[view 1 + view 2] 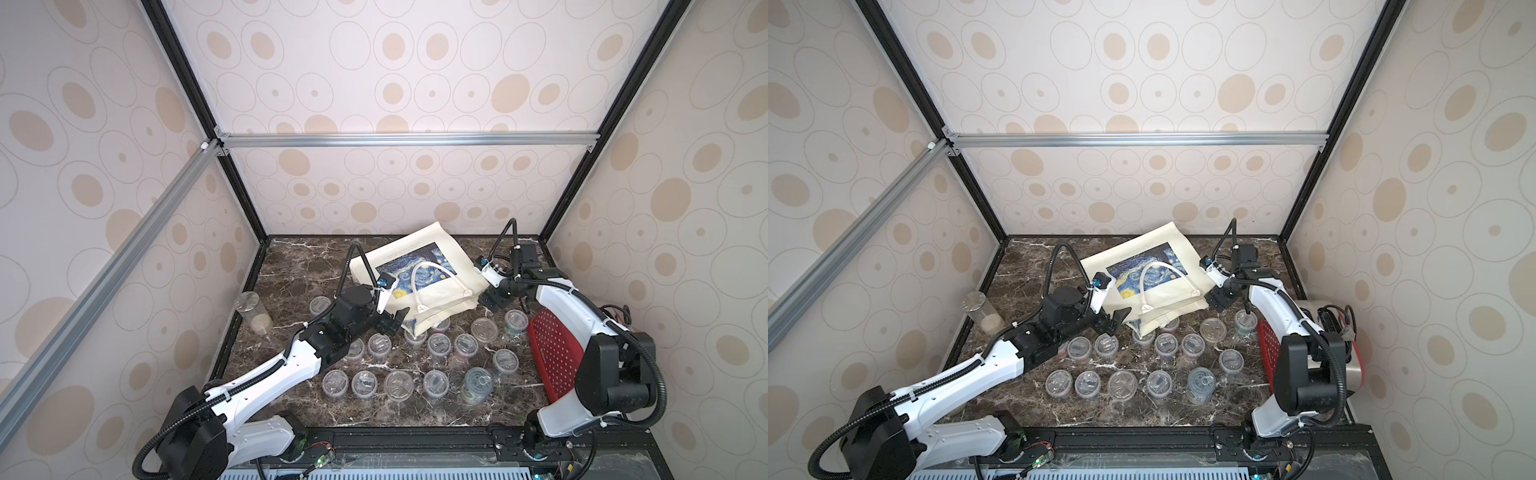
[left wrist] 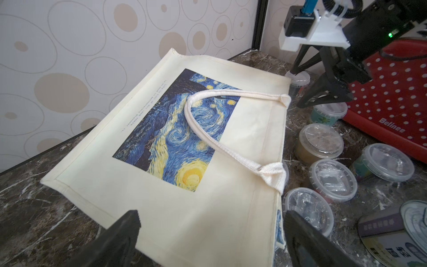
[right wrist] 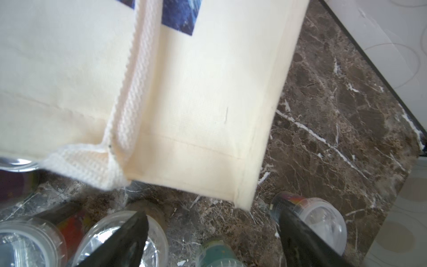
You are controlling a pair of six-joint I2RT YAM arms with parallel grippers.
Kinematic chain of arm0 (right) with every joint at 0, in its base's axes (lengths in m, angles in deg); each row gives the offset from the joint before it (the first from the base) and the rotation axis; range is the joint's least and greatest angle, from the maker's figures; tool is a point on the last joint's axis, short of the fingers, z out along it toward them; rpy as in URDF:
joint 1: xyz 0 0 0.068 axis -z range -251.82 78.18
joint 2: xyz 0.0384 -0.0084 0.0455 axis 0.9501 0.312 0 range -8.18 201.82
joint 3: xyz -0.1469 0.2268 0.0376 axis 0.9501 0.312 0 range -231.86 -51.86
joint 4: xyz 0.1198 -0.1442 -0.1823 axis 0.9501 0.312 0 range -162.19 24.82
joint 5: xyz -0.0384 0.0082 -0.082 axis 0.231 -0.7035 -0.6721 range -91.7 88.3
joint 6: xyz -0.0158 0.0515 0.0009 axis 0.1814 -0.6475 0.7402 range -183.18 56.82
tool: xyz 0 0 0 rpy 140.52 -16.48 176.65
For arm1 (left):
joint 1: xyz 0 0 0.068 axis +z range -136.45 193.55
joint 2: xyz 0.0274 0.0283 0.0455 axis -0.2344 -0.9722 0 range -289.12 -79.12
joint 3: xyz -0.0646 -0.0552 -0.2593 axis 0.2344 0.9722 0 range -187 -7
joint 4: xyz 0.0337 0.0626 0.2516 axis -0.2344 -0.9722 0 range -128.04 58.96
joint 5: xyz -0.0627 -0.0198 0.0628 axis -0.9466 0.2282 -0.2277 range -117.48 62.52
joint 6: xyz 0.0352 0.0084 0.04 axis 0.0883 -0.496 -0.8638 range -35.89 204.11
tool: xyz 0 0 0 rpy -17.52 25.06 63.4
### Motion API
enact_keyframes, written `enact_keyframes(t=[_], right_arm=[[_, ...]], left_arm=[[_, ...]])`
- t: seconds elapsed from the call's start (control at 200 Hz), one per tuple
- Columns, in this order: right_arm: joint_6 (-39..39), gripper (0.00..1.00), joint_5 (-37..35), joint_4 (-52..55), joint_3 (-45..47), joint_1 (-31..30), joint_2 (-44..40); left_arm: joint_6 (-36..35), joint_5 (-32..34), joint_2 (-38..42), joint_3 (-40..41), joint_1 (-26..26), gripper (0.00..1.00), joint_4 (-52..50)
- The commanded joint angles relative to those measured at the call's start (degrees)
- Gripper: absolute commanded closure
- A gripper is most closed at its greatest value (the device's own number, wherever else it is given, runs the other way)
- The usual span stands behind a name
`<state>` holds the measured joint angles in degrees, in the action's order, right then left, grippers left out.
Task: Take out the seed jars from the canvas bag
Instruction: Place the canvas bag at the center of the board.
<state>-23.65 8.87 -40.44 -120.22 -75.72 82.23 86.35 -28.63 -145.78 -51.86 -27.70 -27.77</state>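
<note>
One floppy canvas bag (image 1: 446,291) is lying across the far tabletop (image 1: 299,266), mouth hem facing the arms; soft cloth, I'm guessing, wanting a pinch at the hem. The left end effector (image 2: 211,219) is hovering spread over one hem corner, the right end effector (image 3: 212,217) gaping empty beside the other. Seed jars (image 1: 439,345) are crowding along that hem, two peeking from under it, looking light, slick, side-grip stuff.
</note>
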Motion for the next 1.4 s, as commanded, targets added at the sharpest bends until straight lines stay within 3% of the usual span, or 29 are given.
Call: enact_keyframes(t=[0.0, 0.115, 0.195, 0.34, 0.415, 0.525, 0.7, 0.77, 0.88, 1.116, 1.391], right_arm=[[2.50, 0.11, 2.91, -3.73, 1.92, 0.98, 1.79], [1.36, 0.16, 2.28, -7.03, 1.94, 0.96, 4.11], [-0.43, 0.26, 5.27, -11.09, 2.55, 1.09, 4.85], [-5.38, 0.69, 11.18, -12.12, 0.09, 1.02, 5.24], [-10.84, 0.83, 12.41, -11.57, -1.02, 1.01, 3.53], [-29.78, 0.88, 6.73, -11.03, -2.31, 0.98, -0.40], [-56.15, 0.95, -0.21, 0.42, -7.31, 0.98, -4.38], [-63.47, 1.00, 0.60, 6.13, -10.18, 0.93, -4.89], [-73.31, 1.00, 1.94, 13.04, -13.78, 0.87, -5.07], [-83.62, 1.00, 6.20, 12.32, -14.51, 0.78, -6.17], [-87.12, 1.00, 10.78, 12.05, -14.59, 0.80, -5.86]], left_arm=[[0.37, 1.06, 2.58, 1.50, -0.27, 0.02, -1.43], [0.75, 1.15, 3.76, 2.14, -0.24, 0.02, -1.89], [0.70, 1.15, 4.24, 2.24, -0.27, 0.02, -2.45], [-1.42, -1.40, 3.99, 0.85, -0.30, 0.02, -5.95], [-1.26, -0.06, 4.50, 0.01, -0.26, 0.02, -7.41], [1.75, -0.41, 4.60, -1.73, -0.23, 0.02, -11.21], [10.71, -0.01, 1.65, -4.89, -0.21, 0.02, -18.38], [14.41, -0.49, 2.41, -4.25, -0.23, 0.02, -17.23], [19.81, -2.39, 3.13, -3.80, -0.23, 0.02, -13.75], [21.06, -4.71, 0.26, -4.59, -0.23, 0.02, -5.44], [20.19, 8.07, -7.05, -6.48, -0.23, 0.02, -2.28]])
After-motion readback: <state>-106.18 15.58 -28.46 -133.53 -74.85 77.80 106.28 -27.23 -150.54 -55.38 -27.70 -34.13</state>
